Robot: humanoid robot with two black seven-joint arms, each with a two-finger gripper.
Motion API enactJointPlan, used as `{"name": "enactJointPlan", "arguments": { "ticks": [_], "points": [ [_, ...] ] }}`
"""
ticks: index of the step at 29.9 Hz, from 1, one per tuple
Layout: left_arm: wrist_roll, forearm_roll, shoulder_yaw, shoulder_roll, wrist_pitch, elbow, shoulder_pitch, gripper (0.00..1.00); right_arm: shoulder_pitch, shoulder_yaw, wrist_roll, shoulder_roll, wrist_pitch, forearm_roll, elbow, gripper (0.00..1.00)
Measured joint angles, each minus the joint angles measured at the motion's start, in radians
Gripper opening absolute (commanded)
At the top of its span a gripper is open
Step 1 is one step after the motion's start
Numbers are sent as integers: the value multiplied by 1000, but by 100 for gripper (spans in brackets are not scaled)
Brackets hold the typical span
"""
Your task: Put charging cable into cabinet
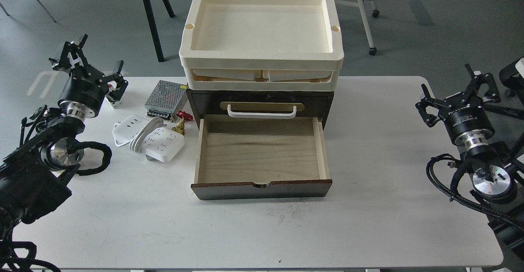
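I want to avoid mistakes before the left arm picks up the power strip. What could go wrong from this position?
1. The brass valve with the red handle sits right against the charging cable, so a grasp may knock it over.
2. The cord is coiled only loosely around the strip; a loop could slip off and catch on the drawer's side wall.
3. The left gripper is open but apart from the strip, so it may brush the metal power supply box nearby.

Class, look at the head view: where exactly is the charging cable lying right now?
The charging cable lies on the white table, left of the cabinet's open drawer, just in front of the perforated metal box and beside the red-handled valve.
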Motion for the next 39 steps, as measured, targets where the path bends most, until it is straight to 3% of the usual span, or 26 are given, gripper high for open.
{"name": "enactJointPlan", "arguments": {
  "ticks": [7,14,20,24,30,39],
  "points": [
    [0,49,33,93,0,-71,-1,100,3,5,0,0,-1,0,-2,100],
    [0,102,171,327,65,-259,-62,100,3,5,0,0,-1,0,-3,100],
    [0,228,193,480,30,-365,-156,94,3,0,0,0,0,0,-2,100],
    [16,519,193,523,46,-476,-230,93,3,-2,0,0,1,0,-1,100],
    [40,1118,193,568,162,-599,-247,93,3,5,0,0,0,0,-1,100],
    [1,1963,278,547,407,-615,-164,93,3,7,1,0,-1,0,-2,100]
  ]
}}
